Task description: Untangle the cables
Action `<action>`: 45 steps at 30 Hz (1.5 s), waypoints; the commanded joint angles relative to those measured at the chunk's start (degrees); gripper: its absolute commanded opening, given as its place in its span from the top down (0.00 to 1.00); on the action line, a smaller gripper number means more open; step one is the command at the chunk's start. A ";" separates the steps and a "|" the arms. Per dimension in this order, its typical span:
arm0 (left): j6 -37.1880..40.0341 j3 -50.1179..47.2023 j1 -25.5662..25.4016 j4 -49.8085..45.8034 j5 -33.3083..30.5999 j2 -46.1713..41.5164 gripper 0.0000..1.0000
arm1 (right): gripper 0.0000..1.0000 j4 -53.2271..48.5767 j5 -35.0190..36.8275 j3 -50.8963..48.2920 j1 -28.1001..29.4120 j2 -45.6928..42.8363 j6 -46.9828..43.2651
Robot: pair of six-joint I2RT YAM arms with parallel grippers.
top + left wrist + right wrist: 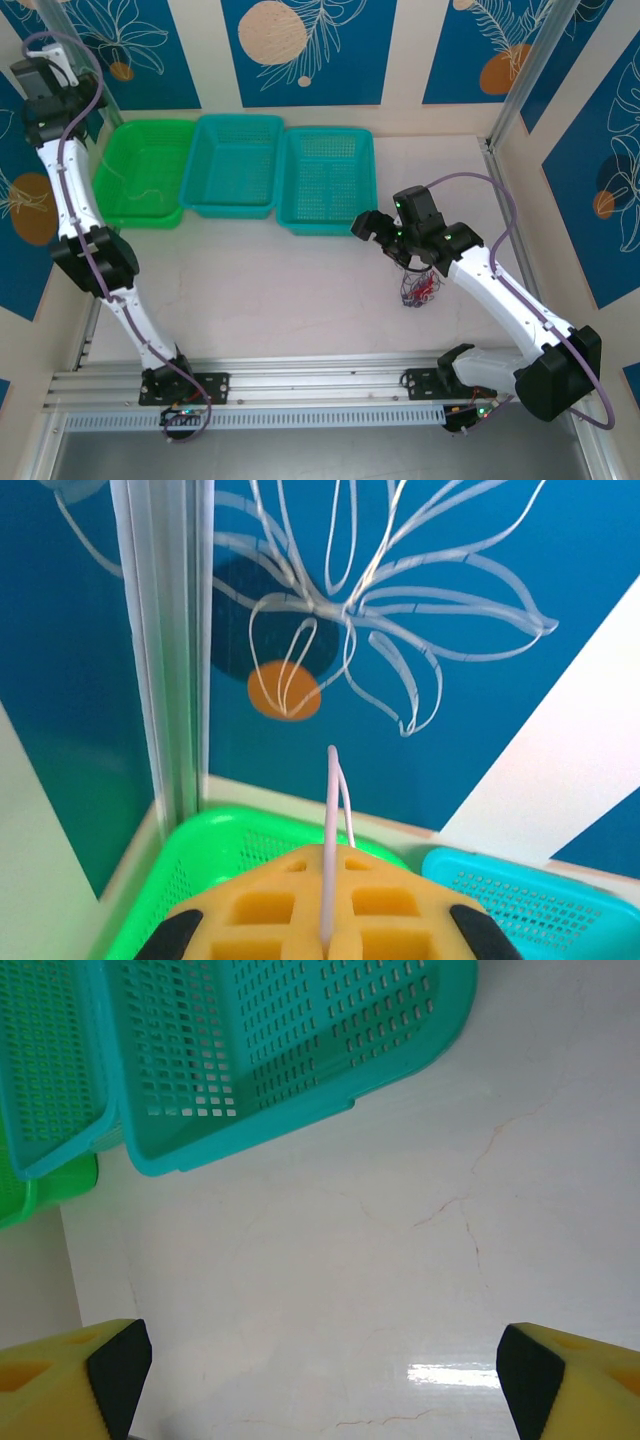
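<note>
Pinching the whitish cable [328, 810], L fingers [312, 882] near the wall [80, 680]; R fingers [384, 238] gape over open table [400, 1260] (knot [420, 290] just beside).

The left arm [92, 258] stands up from its base, bends at the elbow and reaches high into the far left corner. The left claw [325, 890] is squeezed tight, and a thin whitish cable [329, 810] sticks out from between its yellow fingers [250, 910]. The right arm [500, 295] goes out to the right, folds at the elbow and stretches back toward the middle. The right claw [387, 240] faces down, its two fingertips [70, 1375] spread wide apart with nothing between them.
</note>
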 commanded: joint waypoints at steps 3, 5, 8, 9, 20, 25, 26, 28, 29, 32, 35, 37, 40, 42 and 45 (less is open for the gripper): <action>-2.50 -4.30 0.33 2.63 0.29 1.35 0.90 | 0.09 -1.12 -0.29 0.58 0.56 -0.67 1.22; -2.20 -5.32 0.14 2.14 -1.13 1.46 0.67 | 0.09 -1.31 -0.45 0.54 0.65 -0.62 1.37; -1.87 -5.49 0.17 1.33 -2.49 1.04 0.28 | 0.09 -1.88 -0.46 0.72 0.73 -0.88 1.44; -1.86 -5.52 0.15 1.44 -2.54 0.63 0.21 | 0.09 -1.97 -0.39 0.72 0.73 -1.09 1.38; -4.91 -6.14 -5.13 1.73 8.42 -10.94 0.03 | 0.08 -5.41 3.50 -0.02 -2.01 -3.29 -1.46; 1.04 -12.66 -17.77 -0.58 9.86 -19.48 0.03 | 0.08 -10.04 2.89 -2.35 -11.01 -4.53 -4.65; 1.86 -15.20 -20.60 -0.20 9.86 -21.47 0.04 | 0.08 -10.75 2.07 -3.09 -13.39 -4.53 -5.60; 3.10 -20.24 -25.45 1.22 9.47 -25.10 0.04 | 0.09 -12.23 0.86 -4.63 -17.21 -4.32 -7.24; 3.76 -22.10 -27.80 1.22 8.96 -26.55 0.04 | 0.09 -12.64 0.52 -5.63 -18.97 -4.19 -7.97; 3.94 -26.14 -34.08 -0.50 10.12 -30.06 0.04 | 0.09 -12.46 0.33 -8.88 -22.10 -3.63 -8.84; 1.94 -35.83 -40.21 3.96 9.06 -36.13 0.04 | 0.09 -10.60 -0.20 -12.18 -23.28 -1.81 -8.32; -1.13 -43.80 -44.69 8.38 8.12 -40.54 0.04 | 0.09 -8.14 -2.00 -14.22 -23.22 0.79 -8.16; -4.49 -54.29 -50.28 13.33 7.36 -45.93 0.04 | 0.09 -5.09 -3.89 -16.09 -22.85 5.42 -7.99; -5.35 -59.61 -53.23 13.78 6.27 -48.88 0.04 | 0.10 -3.41 -4.67 -16.52 -22.27 8.37 -8.64; -6.48 -67.11 -56.50 14.15 4.31 -52.84 0.04 | 0.21 -2.30 -3.65 -16.38 -21.37 12.63 -8.94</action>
